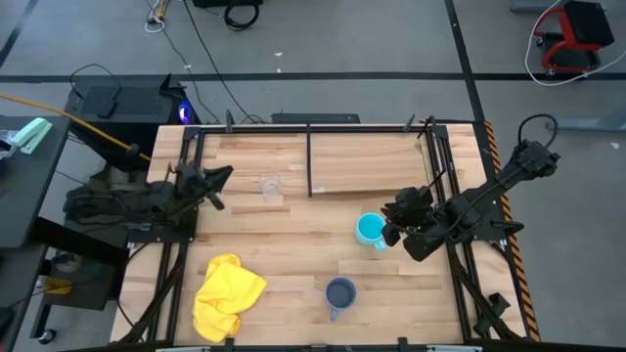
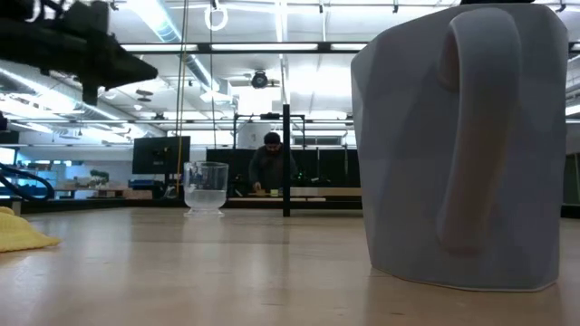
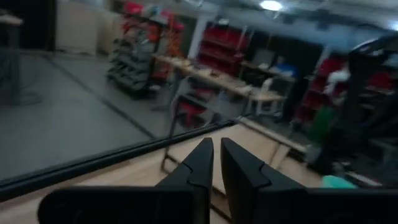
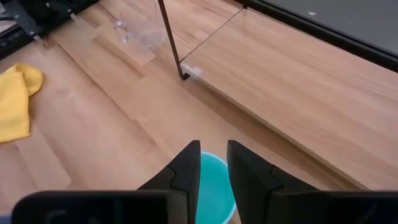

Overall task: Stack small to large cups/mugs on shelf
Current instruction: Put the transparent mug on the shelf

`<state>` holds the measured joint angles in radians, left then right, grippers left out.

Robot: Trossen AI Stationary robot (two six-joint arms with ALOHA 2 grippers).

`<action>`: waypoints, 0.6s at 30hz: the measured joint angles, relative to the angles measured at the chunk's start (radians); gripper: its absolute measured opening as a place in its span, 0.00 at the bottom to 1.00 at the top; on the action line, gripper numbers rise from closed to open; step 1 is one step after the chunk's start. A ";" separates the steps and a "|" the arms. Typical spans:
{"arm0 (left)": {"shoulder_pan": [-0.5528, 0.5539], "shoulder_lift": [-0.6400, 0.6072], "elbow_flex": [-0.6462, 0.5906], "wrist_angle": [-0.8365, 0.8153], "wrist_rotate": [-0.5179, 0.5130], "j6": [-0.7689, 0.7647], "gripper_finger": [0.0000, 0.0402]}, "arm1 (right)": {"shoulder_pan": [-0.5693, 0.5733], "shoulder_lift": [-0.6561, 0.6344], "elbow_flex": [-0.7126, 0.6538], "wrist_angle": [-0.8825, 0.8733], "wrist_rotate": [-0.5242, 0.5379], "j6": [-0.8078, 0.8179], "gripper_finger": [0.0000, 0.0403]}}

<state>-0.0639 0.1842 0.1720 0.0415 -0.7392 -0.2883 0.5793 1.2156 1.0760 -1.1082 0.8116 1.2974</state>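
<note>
In the high view we see the right gripper (image 1: 394, 227) at centre right, just beside the bright cyan handled mug (image 1: 370, 230), the grey-blue handled mug (image 1: 340, 293) at lower centre, the small clear glass cup (image 1: 270, 186) left of the light-wood shelf (image 1: 367, 161), and the left gripper (image 1: 221, 177) at centre left. In the low view the grey-blue mug (image 2: 462, 145) fills the right side and the glass cup (image 2: 206, 188) stands at centre left. In the left wrist view the left gripper (image 3: 216, 152) has its fingers nearly pressed together on nothing, and in the right wrist view the right gripper (image 4: 212, 155) is slightly spread well above the cyan mug (image 4: 214, 186).

I count 3 vessels: 1 clear glass cup (image 1: 269, 187), 1 cyan mug (image 1: 369, 230), 1 grey-blue mug (image 1: 339, 293). Also 1 yellow cloth (image 1: 227, 293), 1 shelf (image 1: 367, 161), 2 arms.
</note>
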 joint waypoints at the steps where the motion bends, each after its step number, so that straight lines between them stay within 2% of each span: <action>1: 0.024 0.041 0.023 -0.023 0.028 -0.017 0.10 | 0.000 0.000 0.000 0.000 0.000 0.000 0.21; 4: 0.096 0.182 0.118 -0.119 0.109 -0.042 0.11 | 0.000 0.000 0.000 0.000 0.000 0.000 0.22; 8: 0.227 0.393 0.298 -0.379 0.192 -0.103 0.10 | 0.000 0.000 0.000 0.000 0.000 0.000 0.21; 13: 0.441 0.644 0.528 -0.661 0.457 -0.136 0.06 | 0.000 0.000 0.000 0.000 -0.002 0.000 0.22; 18: 0.584 0.843 0.679 -0.709 0.742 -0.050 0.05 | 0.004 0.000 0.000 0.000 -0.005 -0.010 0.21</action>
<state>0.5197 1.0277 0.8507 -0.6672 0.0029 -0.3387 0.5836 1.2156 1.0760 -1.1080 0.8068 1.2874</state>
